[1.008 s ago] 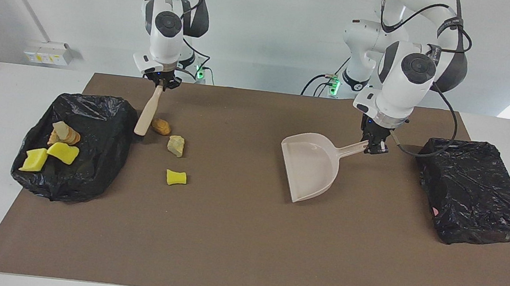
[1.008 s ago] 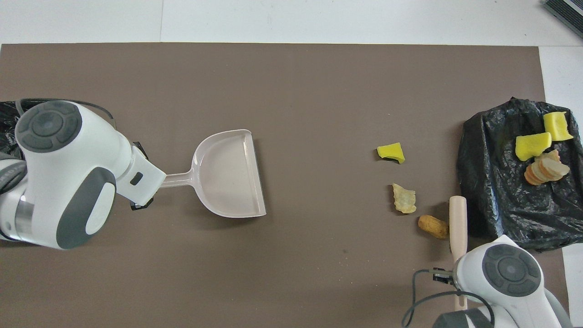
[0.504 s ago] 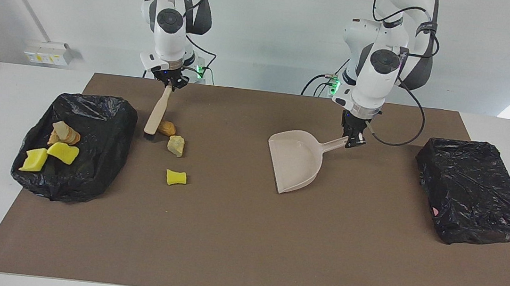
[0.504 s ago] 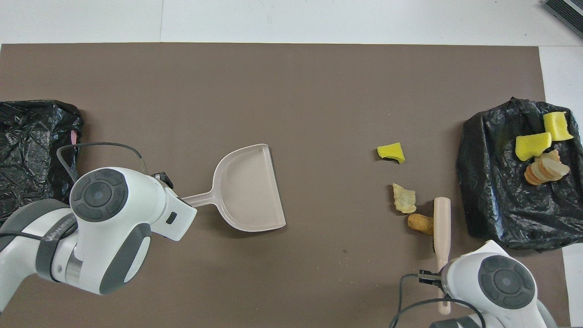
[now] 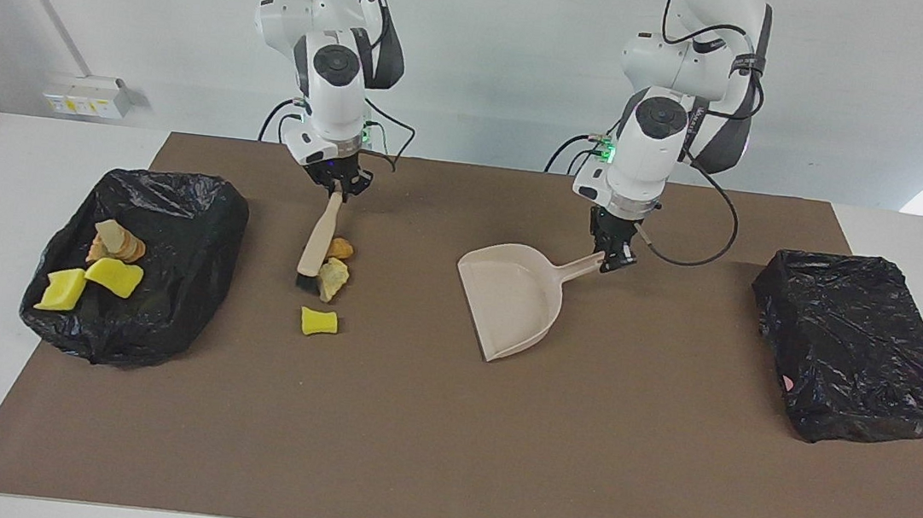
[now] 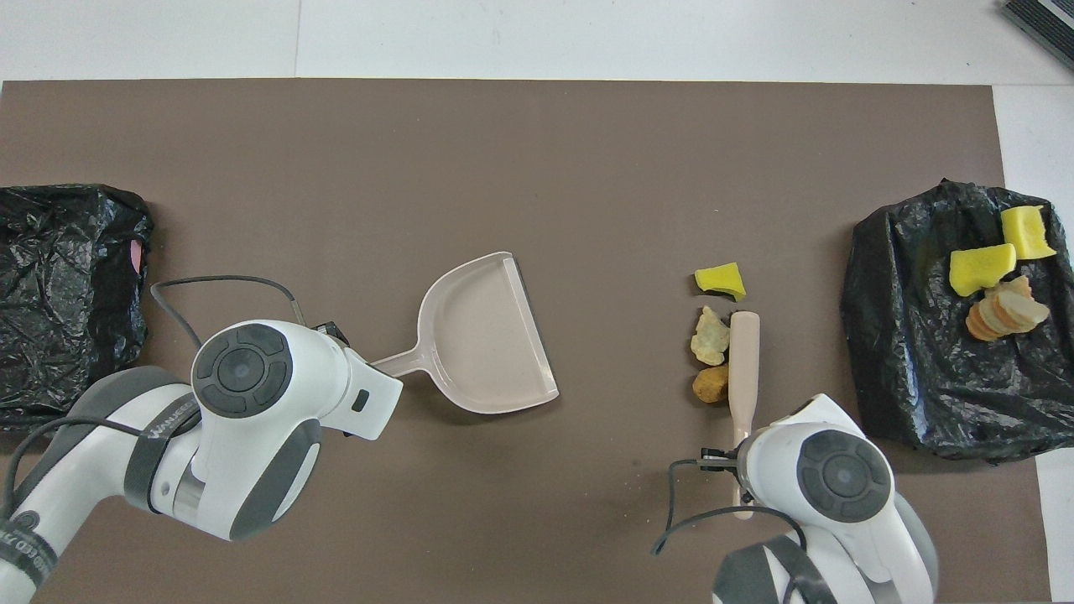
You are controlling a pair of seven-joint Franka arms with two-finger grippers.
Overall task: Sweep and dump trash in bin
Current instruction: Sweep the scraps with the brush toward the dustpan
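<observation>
Both tools have slid toward mid-table since a second ago: the brush [image 5: 317, 246] has shoved the orange chunk [image 5: 340, 248] and the pale lump [image 5: 332, 276] along, away from the bag of scraps [image 5: 161, 262], and the dustpan [image 5: 509, 298] has come in from the other bag [image 5: 856, 343] to meet them. Bristles are down on the mat [image 5: 442, 446] now, the two pieces pressed right against the brush's side, the lump just past the chunk toward the brush tip. One yellow sponge piece [image 5: 318, 321] sits just off the bristle end, untouched. Nothing lies in the pan, and its open mouth faces the brush with a wide gap between (plenty of sweeping left). More yellow sponge and bread-like scraps [image 5: 105, 264] rest on the crumpled bag beside the brush.

Right gripper [image 5: 338, 184] is clamped tight on the brush handle's top, wrist pointing down, the brush slanting away from the robots. Left gripper [image 5: 612, 258] is closed on the dustpan's handle end, forearm tipped, pan flat on the mat. My read: gathering is underway, scooping and dumping all to come.
</observation>
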